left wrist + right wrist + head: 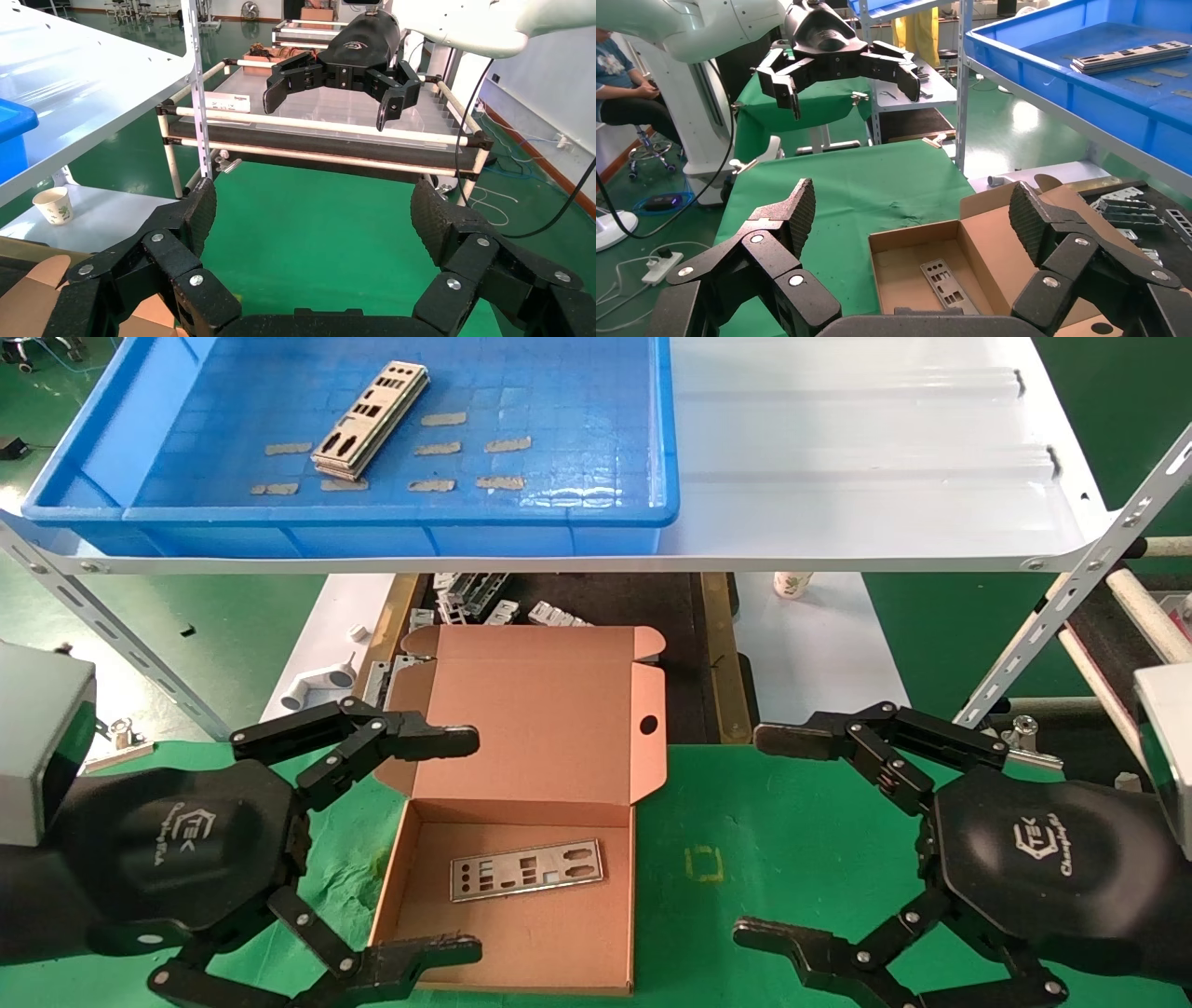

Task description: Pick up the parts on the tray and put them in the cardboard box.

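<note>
A stack of silver-grey punched parts [371, 420] lies in the blue tray [666, 449] on the white shelf, and shows far off in the right wrist view as parts [1130, 56] in the tray [1081, 105]. One part [526, 870] lies flat inside the open cardboard box [596, 728] on the green mat; the right wrist view shows this part [944, 283] in the box [905, 242]. My left gripper [473, 845] hovers open at the box's left side, empty. My right gripper [756, 836] hovers open over the mat right of the box, empty.
Tan tape strips [507, 444] dot the tray bottom. The white shelf [866, 449] overhangs the space behind the box. Grey metal brackets [470, 593] and a white pipe fitting [312, 686] lie below the shelf. A paper cup [792, 584] stands there. A roller rack [1108, 617] is at the right.
</note>
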You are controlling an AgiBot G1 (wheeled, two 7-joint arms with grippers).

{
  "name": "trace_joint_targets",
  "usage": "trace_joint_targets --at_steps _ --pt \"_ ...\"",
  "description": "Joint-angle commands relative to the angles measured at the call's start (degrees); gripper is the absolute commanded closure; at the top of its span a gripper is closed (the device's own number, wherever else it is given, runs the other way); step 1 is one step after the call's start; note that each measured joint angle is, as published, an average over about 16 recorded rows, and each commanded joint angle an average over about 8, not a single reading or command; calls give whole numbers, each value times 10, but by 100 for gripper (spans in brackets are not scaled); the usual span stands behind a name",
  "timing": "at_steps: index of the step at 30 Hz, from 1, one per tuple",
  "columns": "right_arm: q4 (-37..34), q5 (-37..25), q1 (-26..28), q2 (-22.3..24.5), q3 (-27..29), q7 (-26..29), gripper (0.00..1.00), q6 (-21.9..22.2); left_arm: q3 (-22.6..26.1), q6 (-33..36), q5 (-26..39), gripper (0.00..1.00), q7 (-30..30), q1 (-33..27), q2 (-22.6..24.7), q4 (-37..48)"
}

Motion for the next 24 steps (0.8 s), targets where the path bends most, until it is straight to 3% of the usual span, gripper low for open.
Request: trace_joint_targets --at_steps 1,24 --pt "0 0 0 0 0 0 0 0 0 0 0 0 0 0 0 0" --pt "0 0 0 0 0 0 0 0 1 0 1 0 1 -1 1 1"
